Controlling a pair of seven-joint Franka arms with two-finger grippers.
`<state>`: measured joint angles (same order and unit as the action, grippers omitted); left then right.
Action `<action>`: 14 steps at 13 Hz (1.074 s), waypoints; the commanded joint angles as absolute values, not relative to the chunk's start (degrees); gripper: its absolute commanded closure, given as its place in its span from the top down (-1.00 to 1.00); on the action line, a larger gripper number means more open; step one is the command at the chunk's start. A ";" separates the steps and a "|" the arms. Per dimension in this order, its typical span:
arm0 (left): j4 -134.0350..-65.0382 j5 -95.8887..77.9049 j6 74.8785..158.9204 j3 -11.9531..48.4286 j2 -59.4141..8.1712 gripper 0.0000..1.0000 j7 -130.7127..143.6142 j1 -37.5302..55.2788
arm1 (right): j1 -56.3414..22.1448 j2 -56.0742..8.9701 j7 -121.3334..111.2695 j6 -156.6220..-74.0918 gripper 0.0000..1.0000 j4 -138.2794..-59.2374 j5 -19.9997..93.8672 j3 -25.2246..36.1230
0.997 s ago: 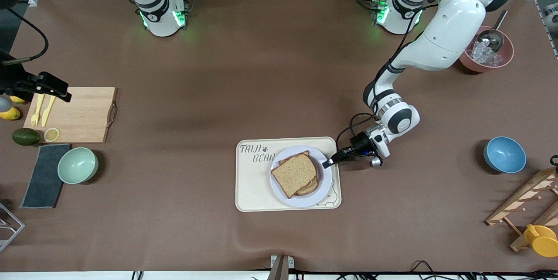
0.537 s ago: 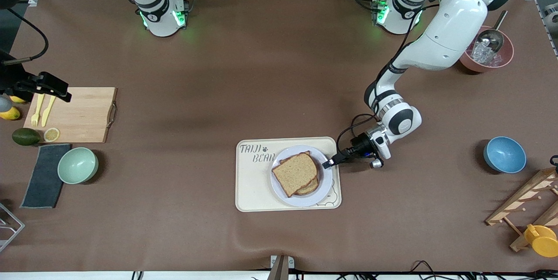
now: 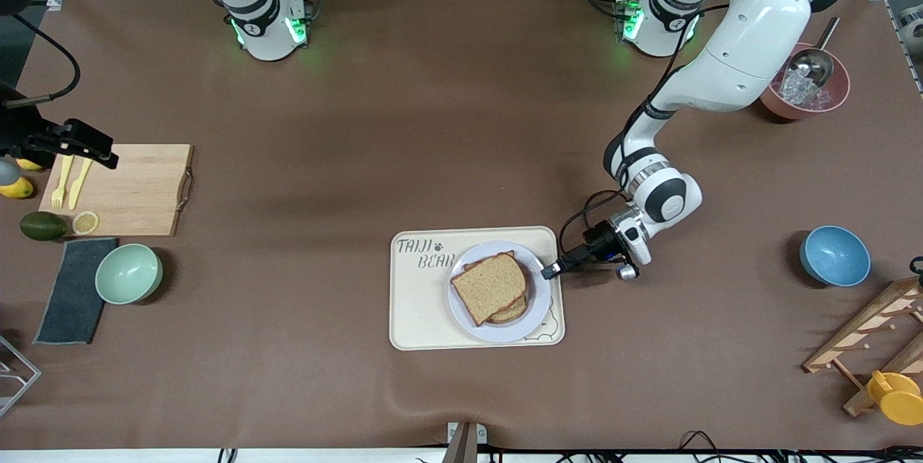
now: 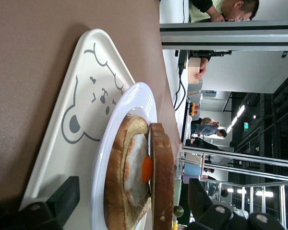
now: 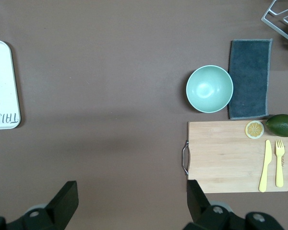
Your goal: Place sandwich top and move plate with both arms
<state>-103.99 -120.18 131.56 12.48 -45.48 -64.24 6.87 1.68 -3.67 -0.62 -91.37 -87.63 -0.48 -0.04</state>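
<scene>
The sandwich top (image 3: 490,284), a speckled brown slice, lies on the egg-topped bread slice (image 4: 124,177) on the white plate (image 3: 537,310). The plate sits on the cream bear tray (image 3: 418,308). In the left wrist view the sandwich top (image 4: 162,182) rests free over the egg. My left gripper (image 3: 550,270) is open at the plate's rim on the side toward the left arm's end, its fingers standing clear on either side of the sandwich's edge (image 4: 132,199). My right gripper (image 3: 81,140) waits open, high over the cutting board at the right arm's end (image 5: 132,196).
A wooden cutting board (image 3: 122,189) carries a yellow fork, a knife and a lemon slice. An avocado (image 3: 42,226), a green bowl (image 3: 128,273) and a dark cloth (image 3: 72,290) lie beside it. A blue bowl (image 3: 834,255), a pink ice bowl (image 3: 804,91) and a wooden rack (image 3: 869,337) stand toward the left arm's end.
My left gripper has opened and let go of the sandwich top, then drawn back slightly off the plate. The top slice has settled on the egg slice. The right arm has not moved.
</scene>
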 commanded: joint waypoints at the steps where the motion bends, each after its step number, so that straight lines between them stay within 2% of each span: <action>1: -104.33 -118.56 135.07 13.18 -44.04 1.00 -61.09 7.21 | 1.67 -3.96 0.18 -90.97 1.00 -87.19 -0.88 -0.18; 14: -104.59 -114.71 146.07 13.80 -38.77 1.00 -59.24 8.18 | 1.84 -4.22 0.18 -90.97 1.00 -87.19 -0.97 -0.18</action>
